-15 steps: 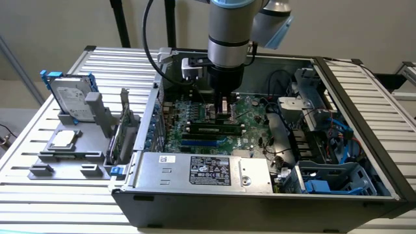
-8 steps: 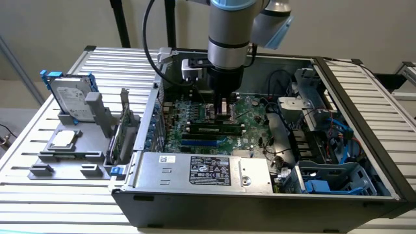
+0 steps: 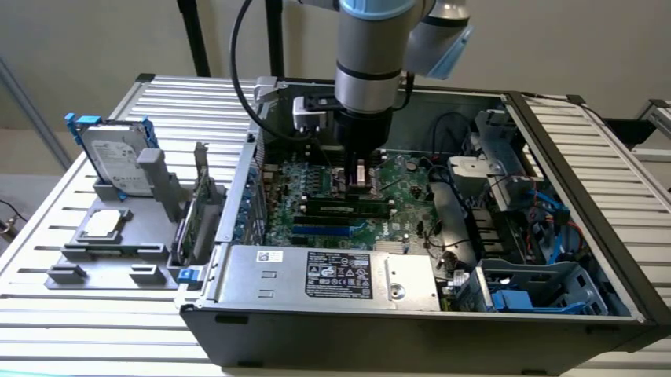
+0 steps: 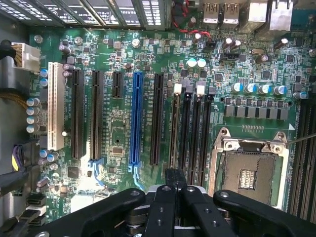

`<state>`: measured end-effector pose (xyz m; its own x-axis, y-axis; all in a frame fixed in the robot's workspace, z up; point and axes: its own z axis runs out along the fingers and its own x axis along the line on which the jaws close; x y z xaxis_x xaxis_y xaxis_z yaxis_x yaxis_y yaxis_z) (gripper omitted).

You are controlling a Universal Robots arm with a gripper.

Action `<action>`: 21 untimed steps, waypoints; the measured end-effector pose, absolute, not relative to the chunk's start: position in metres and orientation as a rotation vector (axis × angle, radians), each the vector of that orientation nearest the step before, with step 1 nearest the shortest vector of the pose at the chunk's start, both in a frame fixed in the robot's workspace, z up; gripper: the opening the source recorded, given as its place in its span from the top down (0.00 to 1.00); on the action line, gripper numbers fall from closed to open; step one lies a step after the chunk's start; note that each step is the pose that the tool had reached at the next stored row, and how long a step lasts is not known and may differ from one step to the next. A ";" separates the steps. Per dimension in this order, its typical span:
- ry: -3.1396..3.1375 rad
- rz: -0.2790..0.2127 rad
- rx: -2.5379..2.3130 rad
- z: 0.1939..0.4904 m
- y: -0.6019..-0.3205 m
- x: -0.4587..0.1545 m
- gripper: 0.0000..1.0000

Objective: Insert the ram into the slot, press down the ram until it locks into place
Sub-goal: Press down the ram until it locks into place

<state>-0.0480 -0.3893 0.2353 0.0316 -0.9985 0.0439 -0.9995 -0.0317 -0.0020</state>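
The ram [image 3: 346,209] stands upright in the slot [image 3: 314,215], the black memory socket closest to the blue slot. Seen edge-on, the ram [image 4: 175,133] is a thin gold-green line running down the slot [image 4: 177,90], which has a white latch at its far end. My gripper [image 3: 362,187] hangs straight down inside the PC case, just over the ram's top edge. Its fingertips sit together as one black block, and the gripper [image 4: 176,178] covers the ram's near end. Whether the tips touch the ram is unclear.
Three empty black sockets [image 4: 197,133] lie parallel beside the ram, then the open CPU socket [image 4: 249,173]. The blue slot [image 4: 137,118] and black expansion slots lie on the other side. A power supply [image 3: 325,273] fills the case front. Cables [image 3: 461,129] and a drive cage [image 3: 524,290] crowd the exterior view's right.
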 end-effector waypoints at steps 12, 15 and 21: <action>-2.165 0.050 2.234 0.227 -0.389 -0.048 0.90; -2.164 0.050 2.233 0.225 -0.389 -0.048 0.90; -2.161 0.041 2.231 0.242 -0.389 -0.048 0.90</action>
